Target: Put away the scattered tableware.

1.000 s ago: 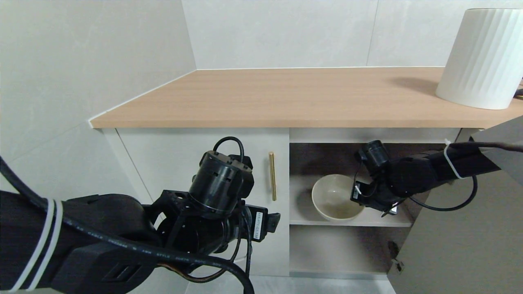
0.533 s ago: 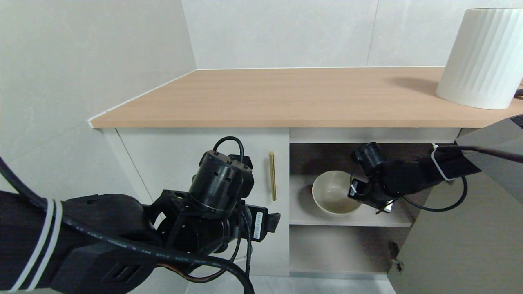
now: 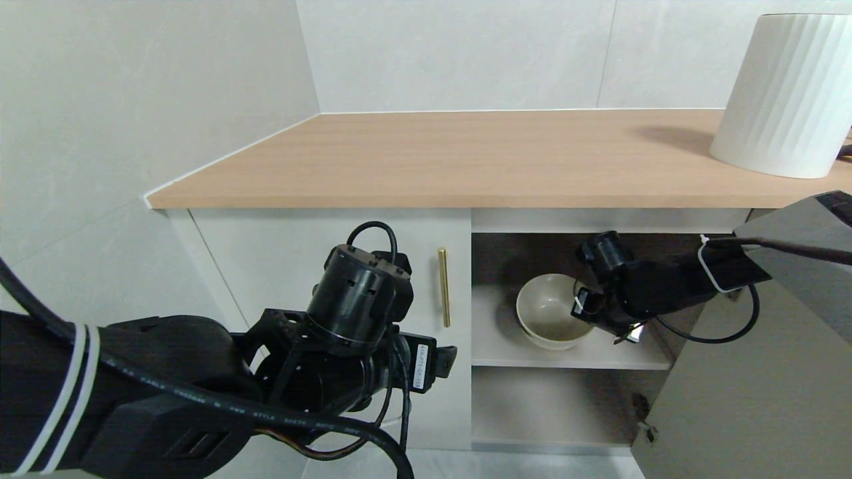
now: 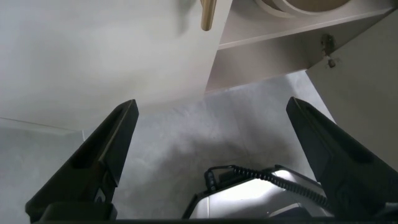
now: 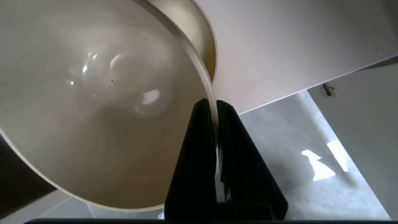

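A cream bowl (image 3: 548, 318) is held tilted over another bowl on the upper shelf (image 3: 496, 346) of the open cabinet. My right gripper (image 3: 586, 307) is inside the cabinet, shut on the bowl's right rim. In the right wrist view the bowl (image 5: 106, 106) is close up, with its rim pinched between the black fingers (image 5: 200, 155). My left gripper (image 4: 211, 162) is open with nothing between its fingers, pointing down at the floor in front of the closed left cabinet door. The left arm hangs low at the lower left of the head view.
A wooden countertop (image 3: 466, 156) spans the cabinet, with a white ribbed cylinder (image 3: 782, 93) at its far right. The left door carries a brass handle (image 3: 443, 286). The right door (image 3: 745, 386) stands swung open at the right. A lower shelf (image 3: 546, 412) lies below.
My right gripper has carried the bowl slightly right and deeper over the shelf, and the bowl looks smaller and more tilted. The left arm has not moved.
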Motion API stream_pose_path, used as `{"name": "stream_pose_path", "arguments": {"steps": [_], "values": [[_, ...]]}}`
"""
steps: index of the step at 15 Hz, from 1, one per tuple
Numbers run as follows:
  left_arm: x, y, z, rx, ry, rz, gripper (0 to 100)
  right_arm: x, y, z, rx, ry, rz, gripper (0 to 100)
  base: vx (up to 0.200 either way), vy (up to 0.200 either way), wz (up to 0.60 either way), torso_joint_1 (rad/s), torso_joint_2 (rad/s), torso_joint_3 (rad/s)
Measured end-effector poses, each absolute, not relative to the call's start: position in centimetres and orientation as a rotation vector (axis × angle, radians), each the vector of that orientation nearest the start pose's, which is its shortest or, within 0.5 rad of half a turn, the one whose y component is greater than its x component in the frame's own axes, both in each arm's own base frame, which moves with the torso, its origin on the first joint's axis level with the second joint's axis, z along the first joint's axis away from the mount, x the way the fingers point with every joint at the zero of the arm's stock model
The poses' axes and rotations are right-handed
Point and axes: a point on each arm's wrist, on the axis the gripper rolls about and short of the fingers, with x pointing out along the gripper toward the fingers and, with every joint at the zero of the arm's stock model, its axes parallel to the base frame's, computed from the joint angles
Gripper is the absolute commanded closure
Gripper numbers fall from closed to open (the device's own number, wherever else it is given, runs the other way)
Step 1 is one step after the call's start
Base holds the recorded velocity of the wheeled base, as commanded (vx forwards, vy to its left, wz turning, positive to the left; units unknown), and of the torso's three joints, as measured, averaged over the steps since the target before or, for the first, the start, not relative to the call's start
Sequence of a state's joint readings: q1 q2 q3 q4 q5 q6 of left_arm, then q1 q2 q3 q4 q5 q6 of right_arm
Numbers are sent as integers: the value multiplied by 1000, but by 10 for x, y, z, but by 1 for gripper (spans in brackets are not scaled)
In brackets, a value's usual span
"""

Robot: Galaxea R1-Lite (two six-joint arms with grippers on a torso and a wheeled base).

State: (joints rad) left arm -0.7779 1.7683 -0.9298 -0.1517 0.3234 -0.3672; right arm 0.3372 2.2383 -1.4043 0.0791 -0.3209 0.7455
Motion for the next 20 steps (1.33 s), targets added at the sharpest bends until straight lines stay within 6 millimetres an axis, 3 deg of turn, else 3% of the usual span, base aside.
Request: {"name": "stream_pose_path", "arguments": {"steps": [14,15,20], "values": [[226,-213,150,11,656,-319,0,420,128,56,405,818,-332,100,0,0,0,0,0,0],[226,-212,150,11,657,-319,0,420,128,55,405,820,-332,0,0,0,0,0,0,0],[226,-213,150,11,656,-319,0,418,130,54,401,836,-323,0,0,0,0,0,0,0]]}}
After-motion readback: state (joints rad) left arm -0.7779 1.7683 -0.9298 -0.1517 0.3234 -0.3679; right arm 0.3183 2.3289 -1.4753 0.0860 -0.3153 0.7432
